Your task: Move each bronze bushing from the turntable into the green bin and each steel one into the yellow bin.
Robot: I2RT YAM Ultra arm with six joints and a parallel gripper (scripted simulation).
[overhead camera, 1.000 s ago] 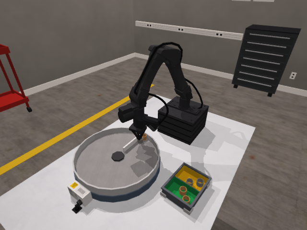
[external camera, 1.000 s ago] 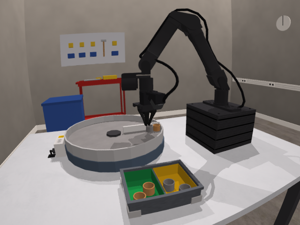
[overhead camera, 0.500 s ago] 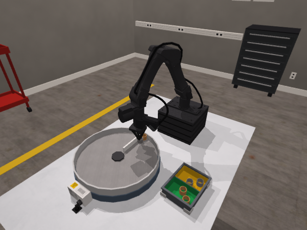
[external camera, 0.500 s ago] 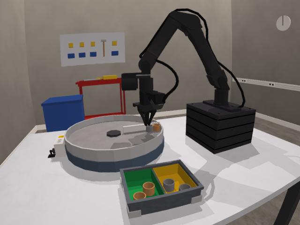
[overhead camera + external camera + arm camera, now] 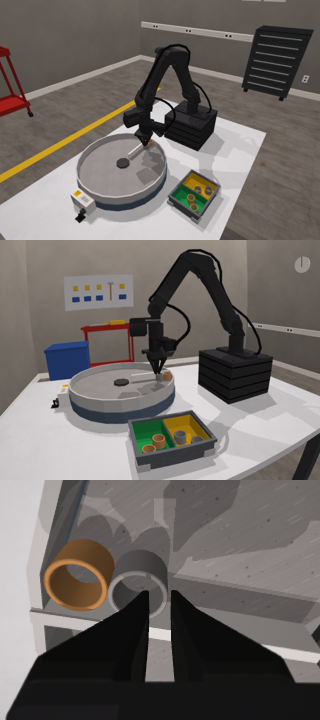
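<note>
Wrist view: narrowed fingers over steel bushing (image 5: 141, 573)

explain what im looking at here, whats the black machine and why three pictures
It is one black robot arm on a block, ending in a two-fingered pincer. Two pictures look at the table from outside; the third comes from a camera on the arm's wrist, looking down past the fingers. The round tray is a turntable with one grey steel bushing and one bronze bushing, small metal rings. The pincer is nearly closed, holding nothing, just above the steel one. The green bin and yellow bin each hold two sorted rings.
</note>
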